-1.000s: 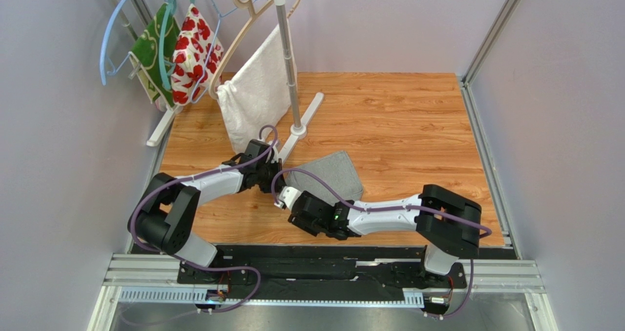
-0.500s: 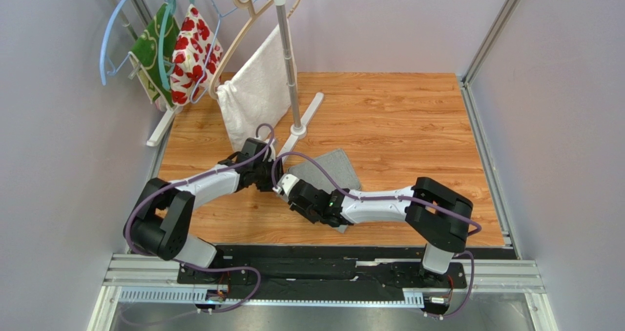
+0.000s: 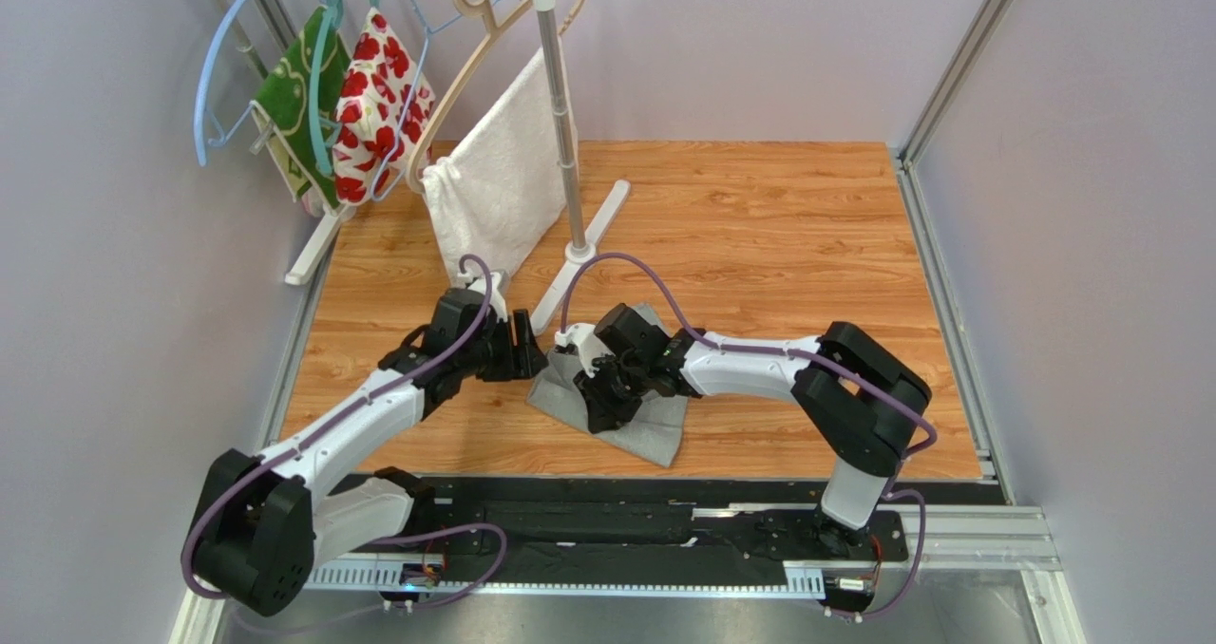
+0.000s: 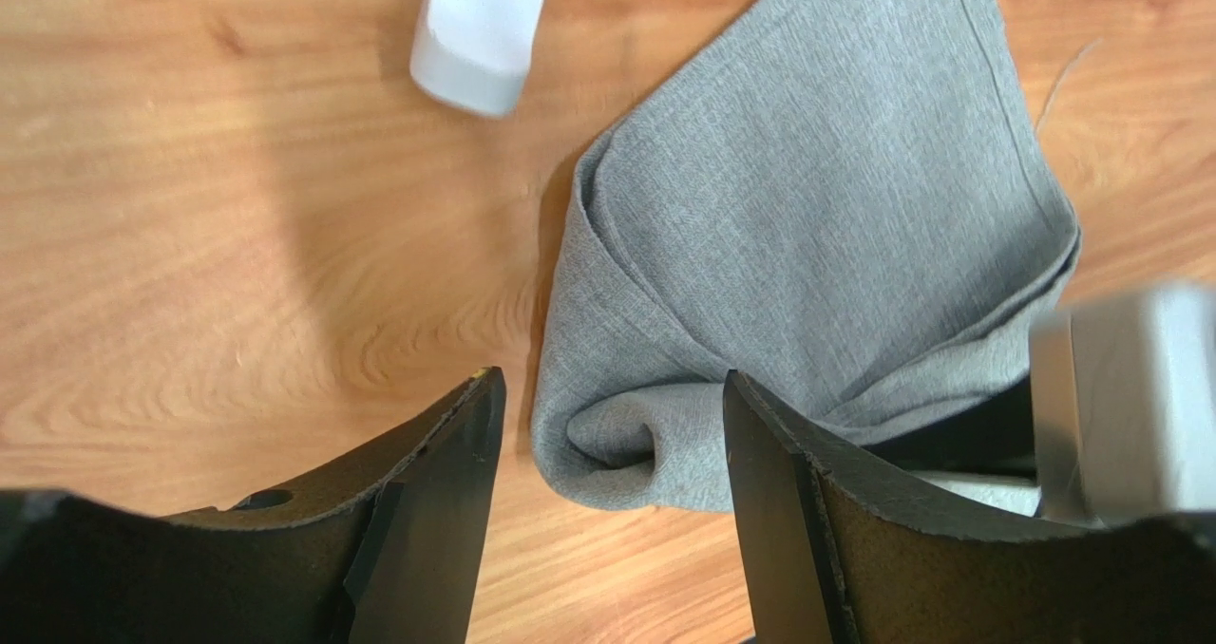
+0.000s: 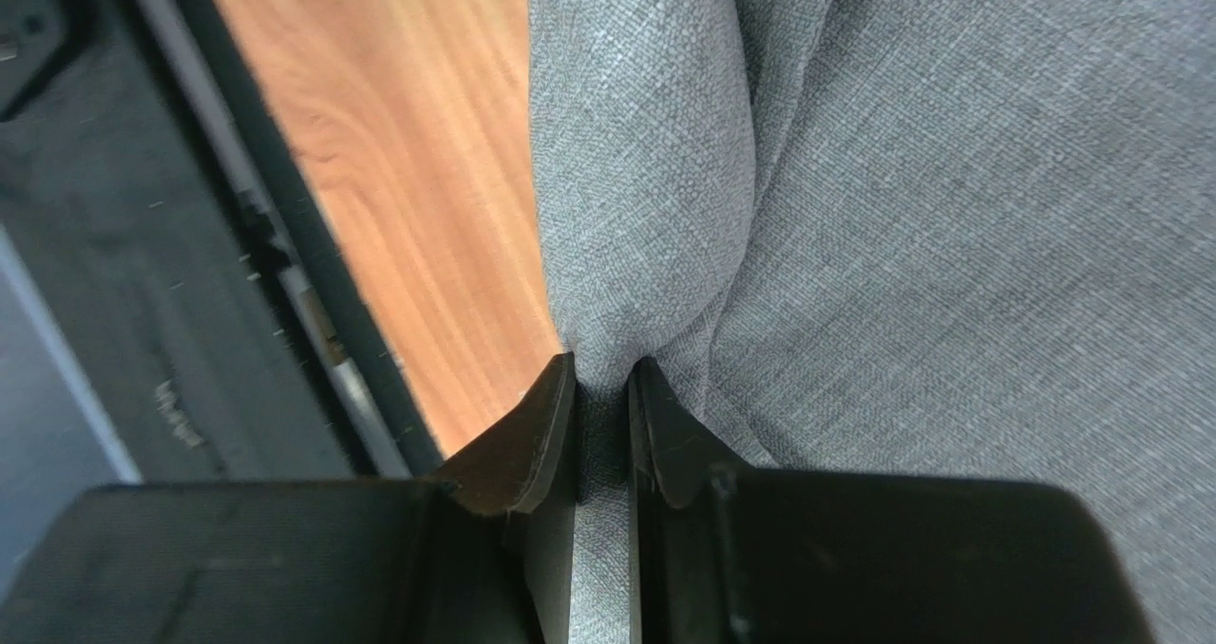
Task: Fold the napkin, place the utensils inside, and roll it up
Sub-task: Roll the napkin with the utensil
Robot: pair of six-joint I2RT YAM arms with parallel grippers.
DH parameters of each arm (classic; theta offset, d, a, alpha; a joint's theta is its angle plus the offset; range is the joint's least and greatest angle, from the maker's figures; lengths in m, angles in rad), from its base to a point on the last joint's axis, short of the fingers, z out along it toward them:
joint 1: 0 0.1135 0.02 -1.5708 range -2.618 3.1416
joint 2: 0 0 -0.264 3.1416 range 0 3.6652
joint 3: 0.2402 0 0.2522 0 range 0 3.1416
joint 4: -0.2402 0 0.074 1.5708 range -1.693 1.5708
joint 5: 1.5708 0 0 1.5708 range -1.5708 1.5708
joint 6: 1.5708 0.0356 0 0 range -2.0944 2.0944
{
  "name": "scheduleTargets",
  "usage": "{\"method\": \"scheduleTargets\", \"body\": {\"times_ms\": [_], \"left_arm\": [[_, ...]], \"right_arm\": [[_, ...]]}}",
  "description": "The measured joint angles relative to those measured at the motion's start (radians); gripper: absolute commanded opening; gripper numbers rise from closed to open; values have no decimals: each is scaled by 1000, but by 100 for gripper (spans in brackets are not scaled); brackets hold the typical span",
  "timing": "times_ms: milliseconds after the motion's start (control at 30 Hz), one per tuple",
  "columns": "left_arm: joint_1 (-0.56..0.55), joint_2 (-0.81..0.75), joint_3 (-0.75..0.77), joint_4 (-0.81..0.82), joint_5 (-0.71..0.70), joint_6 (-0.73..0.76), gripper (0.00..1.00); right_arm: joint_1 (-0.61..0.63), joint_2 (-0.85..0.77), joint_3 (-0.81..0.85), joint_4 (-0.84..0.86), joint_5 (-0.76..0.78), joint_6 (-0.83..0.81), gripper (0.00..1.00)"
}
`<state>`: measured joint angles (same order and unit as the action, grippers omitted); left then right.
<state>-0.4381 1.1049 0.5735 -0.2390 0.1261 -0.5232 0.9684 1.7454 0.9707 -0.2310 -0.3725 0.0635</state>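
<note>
Two grippers flanked the napkin (image 3: 650, 433), bunched just robot-side of the rack foot (image 3: 577, 257): right gripper (image 5: 603, 374) pinched a fold, probably to turn it over; left gripper (image 4: 611, 383) gaped, holding nothing.

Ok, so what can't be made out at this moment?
- Utensil: in no view; whether it lies inside the napkin cannot be told.
- Top view: the right arm covers the right gripper tips and the napkin's middle.
- Left wrist view: a blurred white arm part hides the napkin's right edge.
- Right wrist view: frame edges cut the napkin off.
</note>
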Motion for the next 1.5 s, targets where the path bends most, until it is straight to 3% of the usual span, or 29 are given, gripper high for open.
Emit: {"method": "scheduleTargets", "body": {"times_ms": [300, 600, 967, 1033, 1067, 1100, 1133, 1167, 1267, 1500], "left_arm": [[0, -94, -103, 85, 103, -3, 66], [0, -59, -155, 153, 139, -6, 63], [0, 66, -156, 264, 162, -12, 34], [0, 88, -156, 277, 166, -12, 21], [0, 97, -156, 282, 169, -13, 15], [0, 103, -156, 286, 171, -13, 4], [0, 109, -156, 287, 171, -15, 0], [0, 114, -156, 286, 169, -13, 0], [0, 123, -156, 281, 156, -16, 0], [0, 143, -155, 249, 96, -60, 0]], "right_arm": [[-133, 135, 87, -67, -347, 14, 8], [-197, 240, 157, -124, -526, 16, 9], [-240, 318, 192, -140, -658, 26, 9], [-242, 322, 196, -145, -663, 26, 12], [-242, 323, 196, -145, -664, 26, 19], [-244, 325, 197, -146, -668, 26, 24], [-245, 326, 197, -146, -669, 27, 30], [-245, 326, 197, -146, -668, 26, 40], [-250, 322, 197, -150, -669, 37, 49], [-290, 173, 173, -196, -501, 49, 53]]}}
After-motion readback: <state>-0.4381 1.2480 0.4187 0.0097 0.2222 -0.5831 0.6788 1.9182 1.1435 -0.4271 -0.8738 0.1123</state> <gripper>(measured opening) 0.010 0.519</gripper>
